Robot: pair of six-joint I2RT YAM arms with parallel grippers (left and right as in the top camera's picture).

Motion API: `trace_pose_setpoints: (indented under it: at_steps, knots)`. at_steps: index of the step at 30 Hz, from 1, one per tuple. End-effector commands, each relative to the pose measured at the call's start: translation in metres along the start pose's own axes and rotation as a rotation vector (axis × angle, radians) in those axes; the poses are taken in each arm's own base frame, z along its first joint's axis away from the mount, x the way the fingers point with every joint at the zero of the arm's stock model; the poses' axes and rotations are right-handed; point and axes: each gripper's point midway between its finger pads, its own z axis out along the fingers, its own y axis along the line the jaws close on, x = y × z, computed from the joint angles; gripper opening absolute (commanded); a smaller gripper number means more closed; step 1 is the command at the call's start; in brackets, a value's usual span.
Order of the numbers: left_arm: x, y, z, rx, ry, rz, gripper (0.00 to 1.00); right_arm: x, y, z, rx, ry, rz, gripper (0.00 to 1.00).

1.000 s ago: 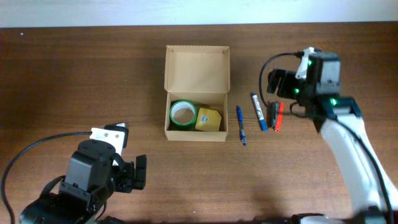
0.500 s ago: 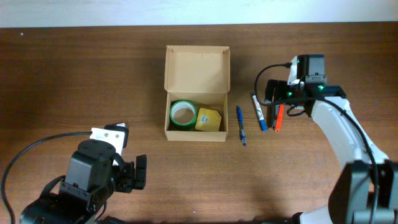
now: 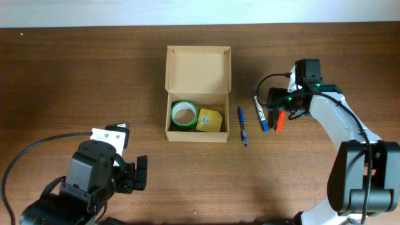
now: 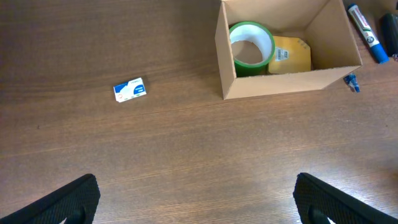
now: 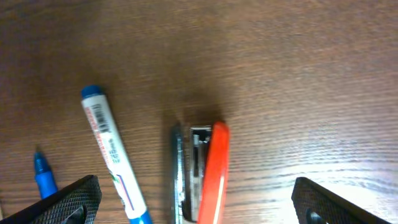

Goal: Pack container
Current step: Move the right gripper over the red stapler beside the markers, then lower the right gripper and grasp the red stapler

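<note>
small tan cardboard box at mid-desk, hinged lid open, holding a green tape roll and a yellow packet. left to pack, by judgement: blue pen, blue-capped white marker, red stapler, white-and-blue card. right claw, released, hangs over the stapler; left claw, released, holds nothing.

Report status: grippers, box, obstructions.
Left gripper open, empty. Right gripper open above red-and-black stapler. Tan cardboard box open, green tape roll inside. Blue pen, blue-capped marker lie between stapler and box.
</note>
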Motion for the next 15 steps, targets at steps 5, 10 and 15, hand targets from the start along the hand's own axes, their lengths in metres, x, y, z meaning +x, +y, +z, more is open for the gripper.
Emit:
trace_pose_setpoints:
  at_steps: [5,10,15]
  knots:
    - [-0.004,0.002,-0.004,-0.01,-0.018,-0.007,1.0,0.011,-0.008,0.005,0.024,0.026,0.02,1.0]
    - [-0.004,0.002,-0.004,-0.01,-0.018,-0.007,0.99,0.026,-0.011,0.015,0.029,0.047,0.021,0.99]
    - [-0.004,0.002,-0.004,-0.01,-0.018,-0.007,1.0,0.027,-0.012,0.016,0.03,0.046,0.02,0.96]
